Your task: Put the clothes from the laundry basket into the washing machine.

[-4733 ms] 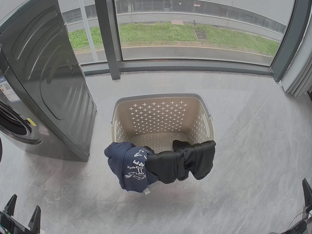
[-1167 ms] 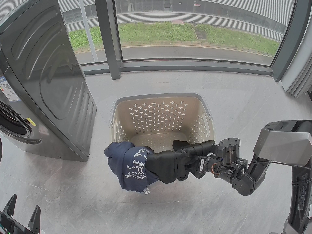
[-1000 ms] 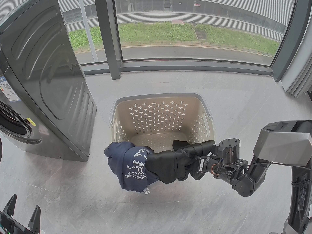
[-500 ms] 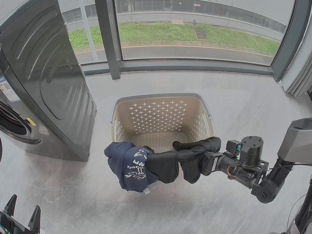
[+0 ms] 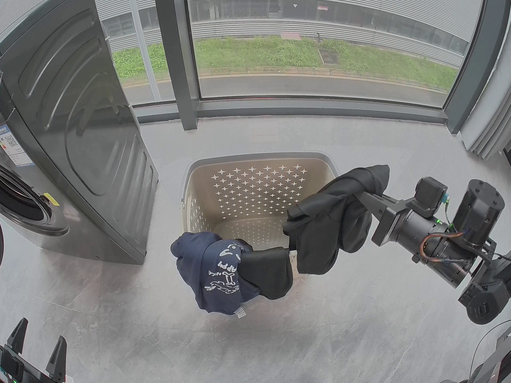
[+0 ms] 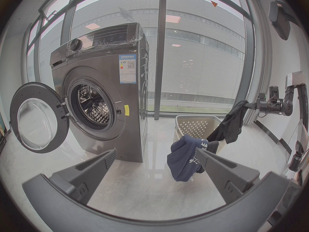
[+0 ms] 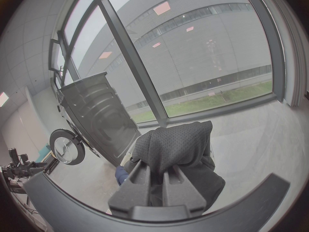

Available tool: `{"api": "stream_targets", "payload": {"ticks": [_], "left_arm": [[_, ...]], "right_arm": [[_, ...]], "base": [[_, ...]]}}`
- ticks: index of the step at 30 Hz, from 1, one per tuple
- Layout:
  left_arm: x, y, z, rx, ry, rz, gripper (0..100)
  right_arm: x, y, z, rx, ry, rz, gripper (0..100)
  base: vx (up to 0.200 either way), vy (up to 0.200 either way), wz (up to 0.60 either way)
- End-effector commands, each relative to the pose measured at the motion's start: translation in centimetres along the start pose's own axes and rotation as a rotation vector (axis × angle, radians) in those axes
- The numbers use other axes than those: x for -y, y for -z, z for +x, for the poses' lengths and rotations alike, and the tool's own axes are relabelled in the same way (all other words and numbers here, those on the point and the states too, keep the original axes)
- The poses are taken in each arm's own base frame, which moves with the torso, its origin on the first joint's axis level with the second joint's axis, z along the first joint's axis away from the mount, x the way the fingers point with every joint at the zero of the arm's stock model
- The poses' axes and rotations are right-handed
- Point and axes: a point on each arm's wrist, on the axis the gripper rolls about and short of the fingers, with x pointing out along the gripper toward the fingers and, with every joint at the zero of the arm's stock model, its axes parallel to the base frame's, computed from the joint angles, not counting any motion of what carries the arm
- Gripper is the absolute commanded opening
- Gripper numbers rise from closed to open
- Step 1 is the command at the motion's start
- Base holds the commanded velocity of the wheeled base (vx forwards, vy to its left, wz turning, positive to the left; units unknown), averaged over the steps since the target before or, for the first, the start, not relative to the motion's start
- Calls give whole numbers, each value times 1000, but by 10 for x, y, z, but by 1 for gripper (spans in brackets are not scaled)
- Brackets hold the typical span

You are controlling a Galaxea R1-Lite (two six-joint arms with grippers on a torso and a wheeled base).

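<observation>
The right gripper is clamping its jaws on one end of a black garment, holding it raised above the right-hand rim of the laundry basket. The cloth is bunching over the jaw tips and hanging down from them. Its lower end is trailing over the basket's near rim, to the right of a navy garment that is draping down the outside of that rim.

The left gripper is hanging well above the floor, well apart from the basket, its jaws spread wide with nothing between them.

The navy garment is showing white lettering and a small white tag at its hem. A blue-and-white label with a code square is sitting on the front of the washing machine, and a small yellow sticker is sitting beside the drum opening.

The washing machine is standing to the left of the basket, its round door swung open. Both are resting on a pale grey stone-patterned floor. A tall window is looking out on grass and a grey building.
</observation>
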Motion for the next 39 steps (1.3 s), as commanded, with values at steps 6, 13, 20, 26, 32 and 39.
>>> {"api": "stream_targets", "payload": {"ticks": [6,13,20,26,32,39], "left_arm": [[0,4,1,-15,2,0,100],[0,4,1,-14,1,0,100],[0,4,1,-15,1,0,100],[0,4,1,-14,1,0,100],[0,4,1,-20,2,0,100],[0,4,1,-18,2,0,100]], "right_arm": [[-6,-39,-16,110,-34,-24,0],[-4,-38,-18,111,-20,-23,0],[-5,-39,-19,117,9,-22,0],[-5,-39,-18,124,45,-20,0],[-6,-38,-18,125,56,-19,0],[-7,-39,-18,133,73,-18,0]], "base": [[0,0,0],[-143,0,0],[-200,0,0],[-200,0,0],[0,0,0],[0,200,0]]}}
